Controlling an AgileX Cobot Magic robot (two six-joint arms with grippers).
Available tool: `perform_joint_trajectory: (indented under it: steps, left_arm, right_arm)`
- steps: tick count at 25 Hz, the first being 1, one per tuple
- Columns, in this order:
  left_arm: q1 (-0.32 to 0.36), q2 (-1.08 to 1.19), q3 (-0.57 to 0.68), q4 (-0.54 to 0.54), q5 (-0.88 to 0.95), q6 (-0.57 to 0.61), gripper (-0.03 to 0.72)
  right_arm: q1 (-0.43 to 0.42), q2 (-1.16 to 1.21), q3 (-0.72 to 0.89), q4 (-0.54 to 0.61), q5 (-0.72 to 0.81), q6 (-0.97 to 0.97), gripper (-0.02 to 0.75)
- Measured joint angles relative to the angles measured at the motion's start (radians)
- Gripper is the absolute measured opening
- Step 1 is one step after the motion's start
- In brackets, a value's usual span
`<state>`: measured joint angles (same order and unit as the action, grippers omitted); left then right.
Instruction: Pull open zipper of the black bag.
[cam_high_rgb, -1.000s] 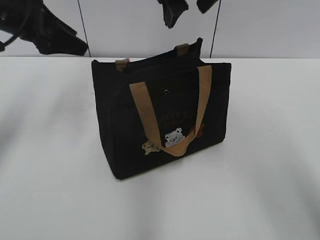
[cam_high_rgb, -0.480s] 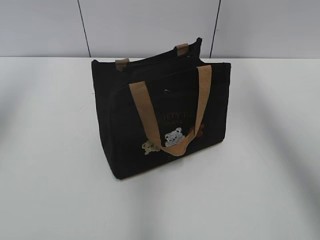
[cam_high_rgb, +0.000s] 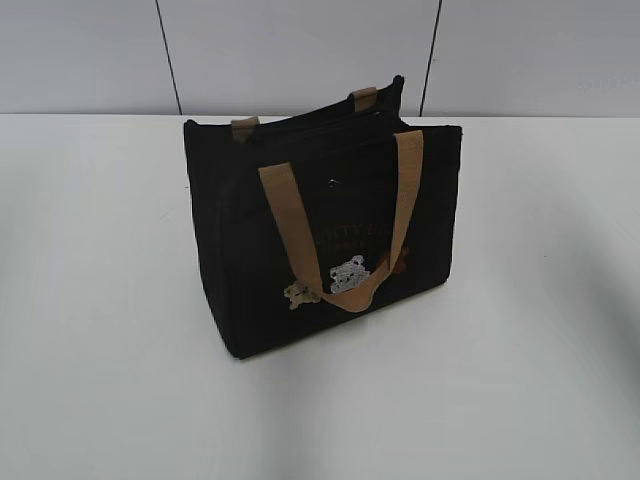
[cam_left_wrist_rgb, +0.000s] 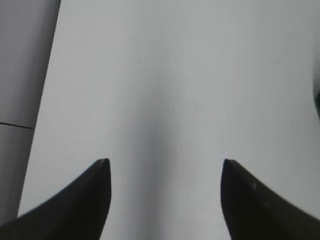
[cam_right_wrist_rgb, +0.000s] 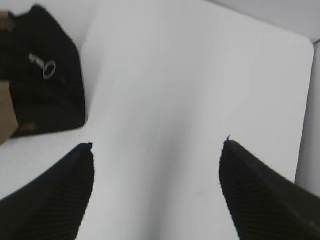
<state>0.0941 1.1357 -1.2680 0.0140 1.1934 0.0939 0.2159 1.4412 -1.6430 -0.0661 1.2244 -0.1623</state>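
Note:
The black bag (cam_high_rgb: 250, 270) stands upright on the white table in the exterior view, one tan handle (cam_high_rgb: 290, 215) hanging down its front over the bear figures. The zipper (cam_high_rgb: 310, 128) runs along its top edge. Neither gripper shows in the exterior view. In the right wrist view my right gripper (cam_right_wrist_rgb: 158, 144) is open over bare table, with the bag (cam_right_wrist_rgb: 50, 100) to its upper left and a silvery metal pull (cam_right_wrist_rgb: 46, 66) lying on the black fabric. In the left wrist view my left gripper (cam_left_wrist_rgb: 165, 161) is open above bare table, with nothing between its fingers.
The white table (cam_high_rgb: 100, 350) surrounds the bag on all sides. A grey panelled wall (cam_high_rgb: 300, 50) with dark seams rises behind the table's far edge. The table's rounded corner (cam_right_wrist_rgb: 305, 42) shows in the right wrist view.
One second ago dark parts of both arms hung at the top of the exterior view; they have since left the picture. The bag has not moved.

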Motion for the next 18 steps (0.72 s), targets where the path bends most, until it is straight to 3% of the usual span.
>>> perform_joint_trajectory:
  steps: [6,12,18]
  left_arm:
    - [0.0,-0.319,0.302,-0.028,-0.044,0.0,0.51]
    - [0.0,-0.663,0.572,-0.054,-0.037,0.0,0.509]
    - [0.0,-0.938,0.689,-0.085,-0.044,0.0,0.509]
  right_arm:
    - [0.0,-0.294,0.423,0.036,-0.013,0.045,0.592]
    - [0.0,-0.615,0.812,0.046,-0.147,0.06,0.592]
    - [0.0,-0.853,1.082,0.047,-0.242,0.071,0.592]
